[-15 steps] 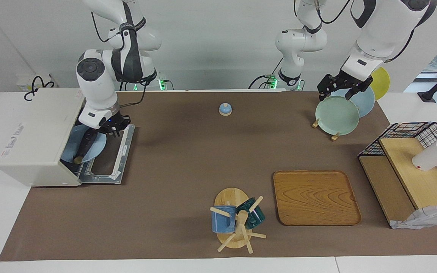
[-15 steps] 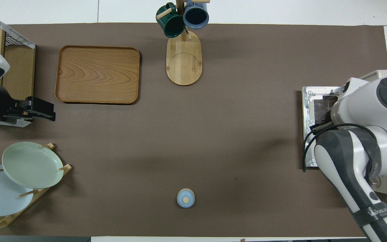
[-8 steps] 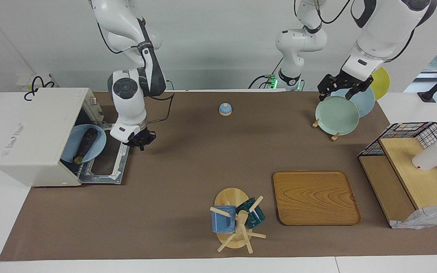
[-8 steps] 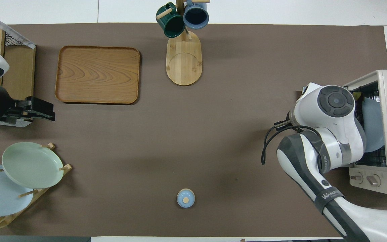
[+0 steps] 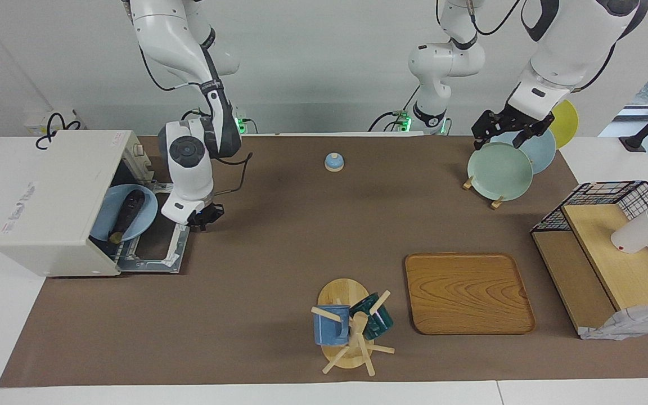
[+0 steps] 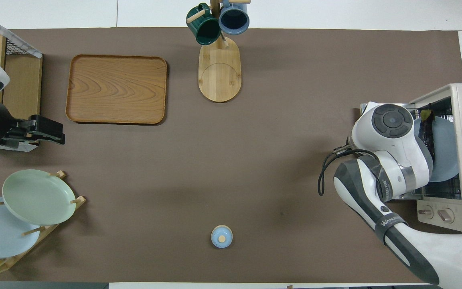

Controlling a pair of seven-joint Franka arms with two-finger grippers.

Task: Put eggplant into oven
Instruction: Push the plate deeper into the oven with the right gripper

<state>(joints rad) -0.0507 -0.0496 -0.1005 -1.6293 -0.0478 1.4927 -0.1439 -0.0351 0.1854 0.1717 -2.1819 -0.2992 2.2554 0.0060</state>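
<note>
The slim dark purple eggplant [image 5: 126, 212] lies on a pale blue plate [image 5: 144, 216] inside the cream-white oven [image 5: 48, 202], so the empty, closed right gripper [image 5: 205, 216] hangs by its open door [image 5: 158, 244], while the open left gripper [image 5: 505, 130] waits.

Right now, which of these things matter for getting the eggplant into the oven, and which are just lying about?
Part of the job:
- eggplant, lying on a blue plate inside the oven
- oven, door down
- right gripper, jaws shut, over the door's edge

Just lying about:
- wooden tray
- mug tree
- plate rack
- wire shelf
- small blue lid
- left gripper, waiting over the plate rack
</note>
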